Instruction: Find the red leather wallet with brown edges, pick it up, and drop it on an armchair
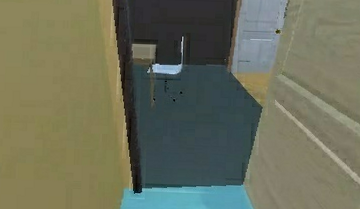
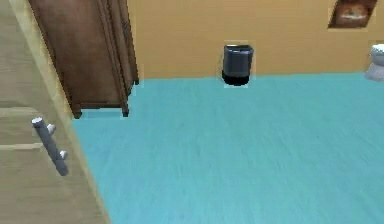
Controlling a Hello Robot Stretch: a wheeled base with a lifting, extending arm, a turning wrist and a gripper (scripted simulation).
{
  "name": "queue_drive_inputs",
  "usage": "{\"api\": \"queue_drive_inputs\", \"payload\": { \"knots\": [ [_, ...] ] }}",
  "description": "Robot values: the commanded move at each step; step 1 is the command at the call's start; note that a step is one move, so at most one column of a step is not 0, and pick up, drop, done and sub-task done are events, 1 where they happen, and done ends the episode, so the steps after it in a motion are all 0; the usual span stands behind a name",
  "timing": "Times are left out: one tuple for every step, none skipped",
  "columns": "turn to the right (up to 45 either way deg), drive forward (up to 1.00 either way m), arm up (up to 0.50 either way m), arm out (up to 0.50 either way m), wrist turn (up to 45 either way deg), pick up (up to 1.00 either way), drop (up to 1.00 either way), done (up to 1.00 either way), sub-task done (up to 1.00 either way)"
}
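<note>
Bin: dark grey, near black, paler rim. Wall behind bin: plain ochre. Floor in front of bin: bright turquoise, no pattern. Cabinet left of bin: dark reddish-brown wood. Framed picture up and right of bin: brown. Chair: white. Darker floor: deep teal. Panelled door: white.

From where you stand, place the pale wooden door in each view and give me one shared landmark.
Forward view: the door runs down the right edge, panelled, probably the same one.
Arm side view: the door takes the lower left corner, with a grey handle on it.
Shared landmark: the turquoise floor, at the forward view's bottom edge and across most of the arm side view.
</note>
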Motion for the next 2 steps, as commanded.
{"api": "queue_drive_inputs", "payload": {
  "knots": [
    [9.0, 0.0, 0.0, 0.0, 0.0, 0.0, 0.0, 0.0, 0.0],
    [0.0, 1.0, 0.0, 0.0, 0.0, 0.0, 0.0, 0.0, 0.0]
  ]
}}
